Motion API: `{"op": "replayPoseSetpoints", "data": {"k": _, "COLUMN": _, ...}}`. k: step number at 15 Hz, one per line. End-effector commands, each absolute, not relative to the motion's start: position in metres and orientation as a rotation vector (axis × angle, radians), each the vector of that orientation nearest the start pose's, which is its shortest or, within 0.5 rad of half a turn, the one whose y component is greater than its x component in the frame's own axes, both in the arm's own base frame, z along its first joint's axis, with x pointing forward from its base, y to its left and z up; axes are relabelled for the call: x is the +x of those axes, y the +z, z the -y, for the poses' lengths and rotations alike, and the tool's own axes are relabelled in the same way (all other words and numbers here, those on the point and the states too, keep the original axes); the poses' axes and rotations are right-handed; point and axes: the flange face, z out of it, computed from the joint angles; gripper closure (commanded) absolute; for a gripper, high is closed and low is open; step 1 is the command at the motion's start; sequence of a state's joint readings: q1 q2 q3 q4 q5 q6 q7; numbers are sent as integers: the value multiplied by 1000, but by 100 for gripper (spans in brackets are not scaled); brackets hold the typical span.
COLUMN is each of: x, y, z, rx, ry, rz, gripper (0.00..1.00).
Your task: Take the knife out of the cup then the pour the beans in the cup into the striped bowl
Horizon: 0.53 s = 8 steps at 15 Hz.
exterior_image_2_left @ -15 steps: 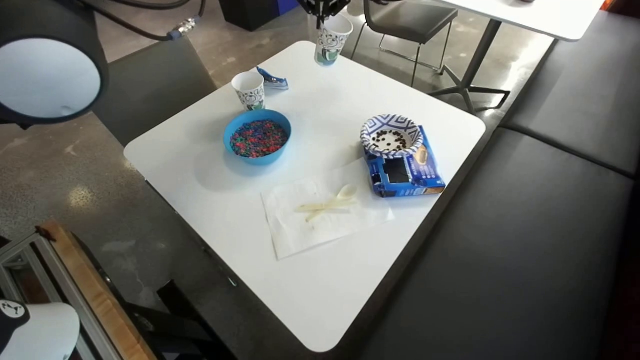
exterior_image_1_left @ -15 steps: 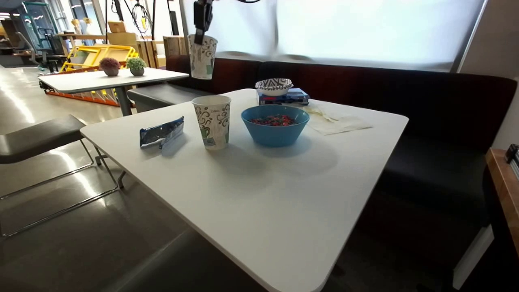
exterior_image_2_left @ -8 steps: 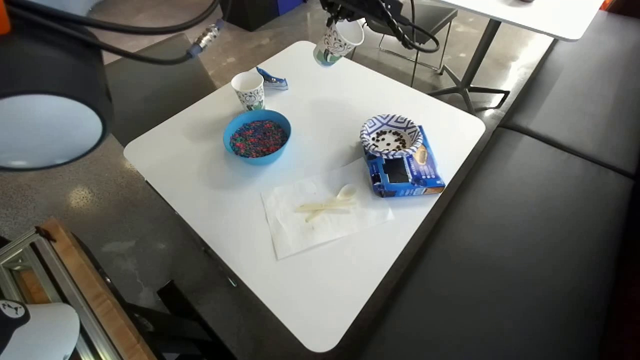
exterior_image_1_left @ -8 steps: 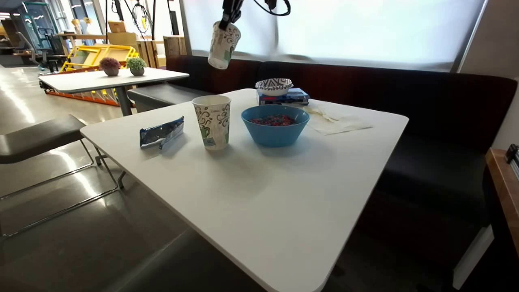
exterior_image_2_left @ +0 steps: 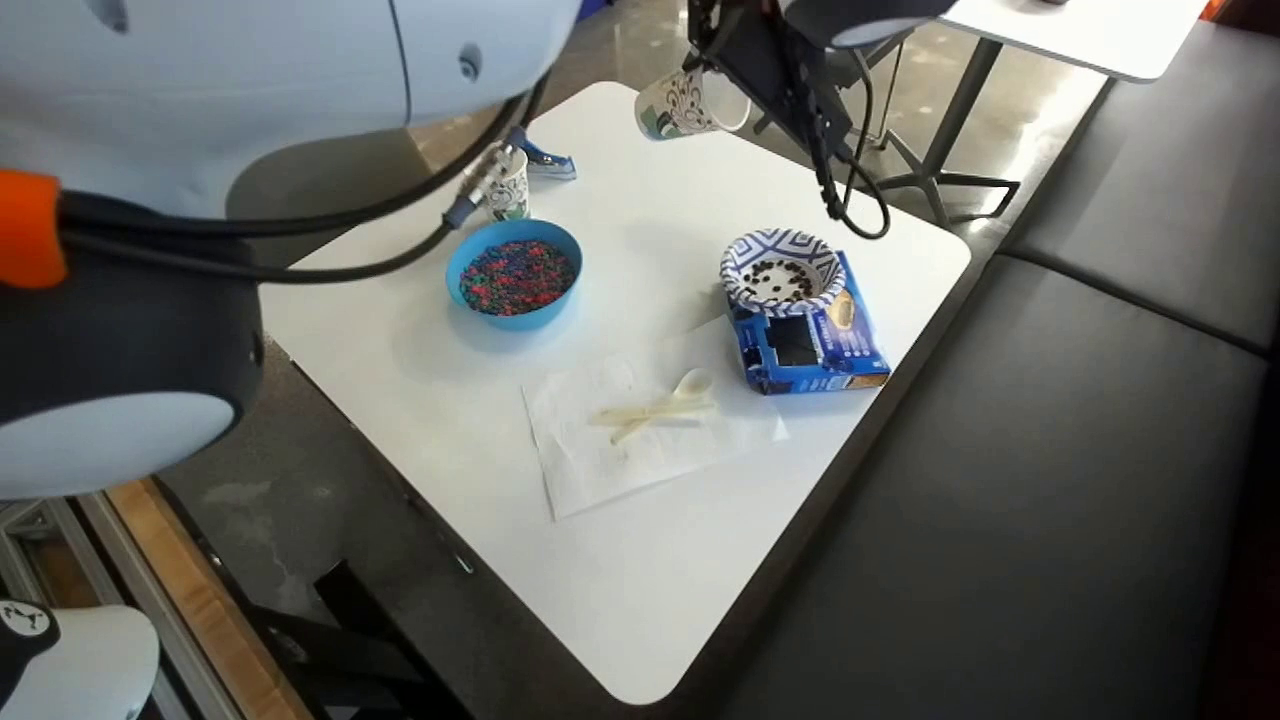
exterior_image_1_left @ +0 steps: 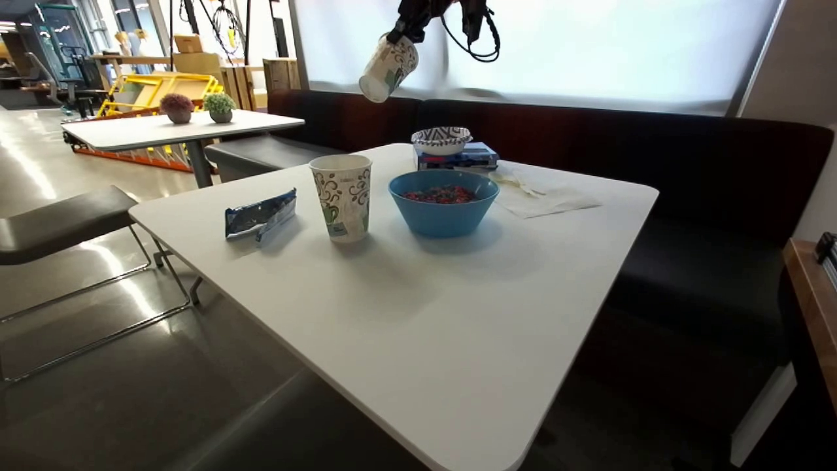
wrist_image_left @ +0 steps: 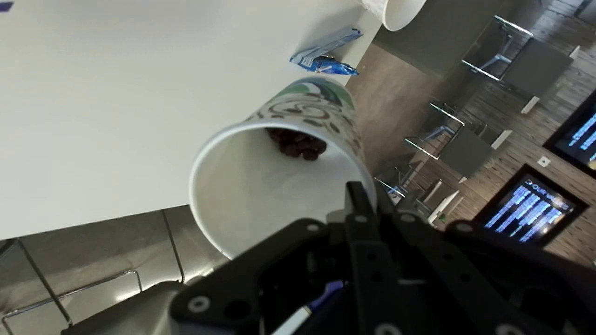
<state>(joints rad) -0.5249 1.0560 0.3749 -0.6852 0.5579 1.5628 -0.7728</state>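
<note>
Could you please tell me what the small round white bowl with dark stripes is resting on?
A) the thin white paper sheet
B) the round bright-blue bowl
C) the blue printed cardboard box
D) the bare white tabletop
C: in both exterior views, the striped bowl sits on the blue printed cardboard box.

Wht arm (exterior_image_2_left: pixel 250 75) has orange patch (exterior_image_2_left: pixel 28 230), blk cables (exterior_image_2_left: pixel 330 274), blk hand (wrist_image_left: pixel 369 194) w/ lt-grey screws (wrist_image_left: pixel 199 304).
</note>
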Motion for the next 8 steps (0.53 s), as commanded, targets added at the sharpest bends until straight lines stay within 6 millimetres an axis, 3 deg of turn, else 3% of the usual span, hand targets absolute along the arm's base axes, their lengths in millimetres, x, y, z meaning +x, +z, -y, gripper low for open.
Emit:
{"op": "replayPoseSetpoints", "data": {"k": 1, "x": 742, "y": 342, "z": 229, "rx": -2131, "ry": -395, "rz": 424, "gripper": 99}}
{"op": "replayPoseSetpoints", "data": {"k": 8, "x": 716, "y": 306, "z": 273, "rx": -1996, "ry": -374, "rz": 365, "gripper": 99}}
